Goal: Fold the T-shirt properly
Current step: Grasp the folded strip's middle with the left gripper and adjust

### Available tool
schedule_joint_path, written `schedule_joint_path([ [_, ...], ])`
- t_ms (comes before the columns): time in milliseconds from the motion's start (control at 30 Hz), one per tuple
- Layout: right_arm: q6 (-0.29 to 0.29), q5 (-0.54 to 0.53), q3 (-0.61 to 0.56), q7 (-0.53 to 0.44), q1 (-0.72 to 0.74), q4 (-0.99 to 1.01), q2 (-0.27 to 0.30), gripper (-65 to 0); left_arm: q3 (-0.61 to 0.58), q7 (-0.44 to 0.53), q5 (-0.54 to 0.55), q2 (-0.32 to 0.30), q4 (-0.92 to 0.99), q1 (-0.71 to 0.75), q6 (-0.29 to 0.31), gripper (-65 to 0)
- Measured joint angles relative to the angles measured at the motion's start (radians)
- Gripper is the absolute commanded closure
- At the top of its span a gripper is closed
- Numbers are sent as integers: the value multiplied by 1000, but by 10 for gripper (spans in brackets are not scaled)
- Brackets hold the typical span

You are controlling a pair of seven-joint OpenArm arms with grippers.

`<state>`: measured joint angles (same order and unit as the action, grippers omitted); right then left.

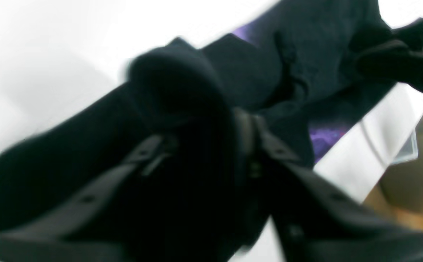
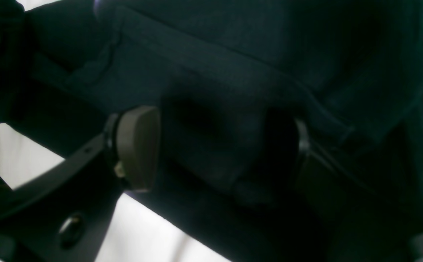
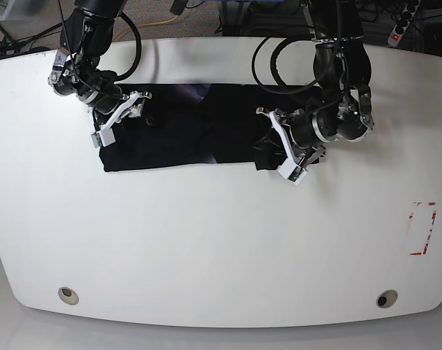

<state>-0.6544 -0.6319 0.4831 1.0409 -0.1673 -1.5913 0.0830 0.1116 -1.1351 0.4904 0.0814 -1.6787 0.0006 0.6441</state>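
Right gripper [image 2: 215,145] straddles T-shirt [image 3: 177,138]; base view shows table [image 3: 221,240].

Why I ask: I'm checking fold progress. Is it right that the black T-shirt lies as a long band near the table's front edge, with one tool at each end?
Not quite. In the base view the T-shirt lies near the table's far edge, by the arm bases, not the front. The rest holds: it is a long band, with the right tool at one end and the left tool at the other.

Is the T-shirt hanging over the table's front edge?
No, in the base view the T-shirt lies wholly on the table, near its far side.
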Motion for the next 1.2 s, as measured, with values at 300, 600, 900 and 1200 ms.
schedule_joint_path([
  [300,0,0,0,1,0,0,0,-423,-156,1,2,-5,-14,-2,-113,-349],
  [600,5,22,-1,33,-6,-58,-3,-423,-246,7,14,-8,-196,-13,-112,-347],
  [900,7,-23,35,71,6,-221,-6,-453,-68,18,3,-178,-197,52,-113,-308],
  [1200,19,-96,221,123,124,-53,66,-650,24,138,3,-230,-96,171,-113,-54],
])
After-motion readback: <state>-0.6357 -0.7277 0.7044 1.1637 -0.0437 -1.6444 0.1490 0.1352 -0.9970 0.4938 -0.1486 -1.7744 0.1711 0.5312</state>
